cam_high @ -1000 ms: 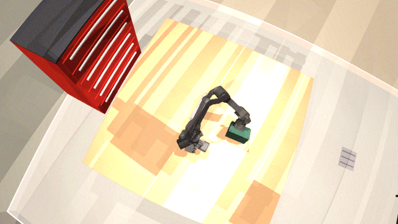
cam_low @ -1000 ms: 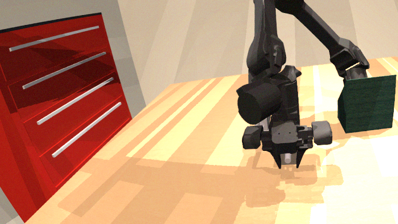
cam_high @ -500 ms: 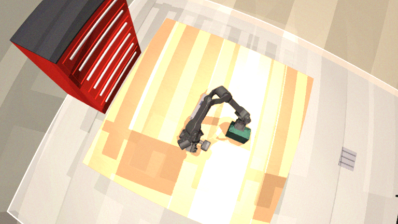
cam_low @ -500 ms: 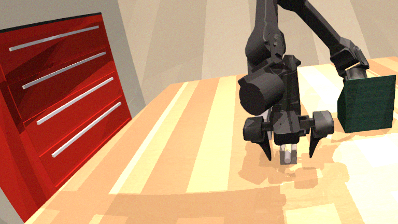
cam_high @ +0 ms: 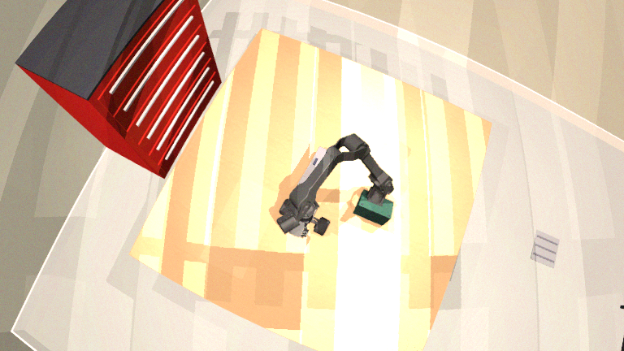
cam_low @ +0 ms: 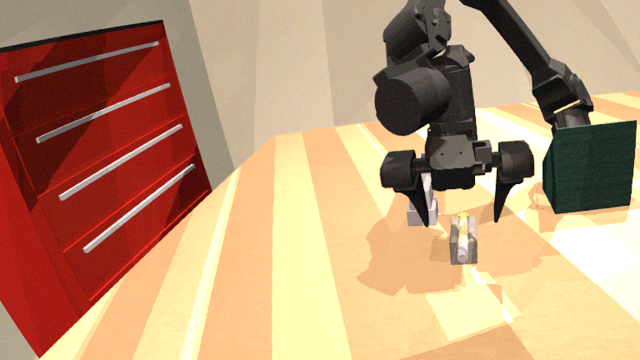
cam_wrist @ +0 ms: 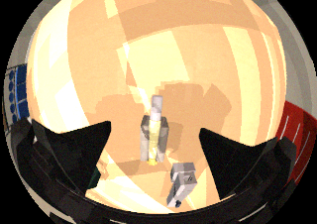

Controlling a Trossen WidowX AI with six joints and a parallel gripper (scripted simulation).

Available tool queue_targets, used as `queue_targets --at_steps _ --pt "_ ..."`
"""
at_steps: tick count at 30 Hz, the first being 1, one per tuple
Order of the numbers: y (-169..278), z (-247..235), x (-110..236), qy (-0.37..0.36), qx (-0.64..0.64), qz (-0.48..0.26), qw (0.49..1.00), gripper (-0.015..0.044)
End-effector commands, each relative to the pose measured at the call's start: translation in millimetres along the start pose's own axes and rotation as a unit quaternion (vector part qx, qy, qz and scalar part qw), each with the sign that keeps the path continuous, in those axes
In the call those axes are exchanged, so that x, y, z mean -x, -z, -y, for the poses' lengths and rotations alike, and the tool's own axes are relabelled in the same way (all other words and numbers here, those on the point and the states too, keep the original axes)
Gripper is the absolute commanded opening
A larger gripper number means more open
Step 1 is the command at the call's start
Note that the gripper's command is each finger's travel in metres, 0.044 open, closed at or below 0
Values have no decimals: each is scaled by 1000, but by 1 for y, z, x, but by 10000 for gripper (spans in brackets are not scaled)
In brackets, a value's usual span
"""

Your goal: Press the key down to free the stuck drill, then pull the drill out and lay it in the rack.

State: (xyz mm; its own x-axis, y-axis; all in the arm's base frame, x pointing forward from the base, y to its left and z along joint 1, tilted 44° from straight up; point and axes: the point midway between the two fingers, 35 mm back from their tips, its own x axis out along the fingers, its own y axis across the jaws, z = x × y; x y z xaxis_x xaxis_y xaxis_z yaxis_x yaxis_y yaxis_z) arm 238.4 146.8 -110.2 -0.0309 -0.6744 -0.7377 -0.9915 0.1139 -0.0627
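Exterior view: the gripper (cam_low: pixel 461 214) was seen spread wide with nothing pinched, hanging just above the drill (cam_low: pixel 462 239), which lay along the rack (cam_low: pixel 463 253) on the striped bench (cam_low: pixel 282 266); a small grey block, judged to be the socket with the key (cam_low: pixel 421 212), stood just beside the left finger. Placement was judged done. A clean finish would be had by a straight vertical lift, so that neither the drill nor the grey block was clipped by the fingertips.
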Motion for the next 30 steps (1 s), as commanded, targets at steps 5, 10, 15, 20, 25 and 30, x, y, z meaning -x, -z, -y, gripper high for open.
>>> queue_targets --at_steps 5,10,15,20,25,30 --pt "-10 64 43 71 -201 94 972 440" --pt "-1 123 93 117 -386 185 896 440" --pt "26 179 147 142 -554 275 773 440" --pt "72 226 200 146 -696 356 606 440" --pt "133 263 250 132 -800 425 401 440" --pt "206 285 294 102 -853 480 176 440"
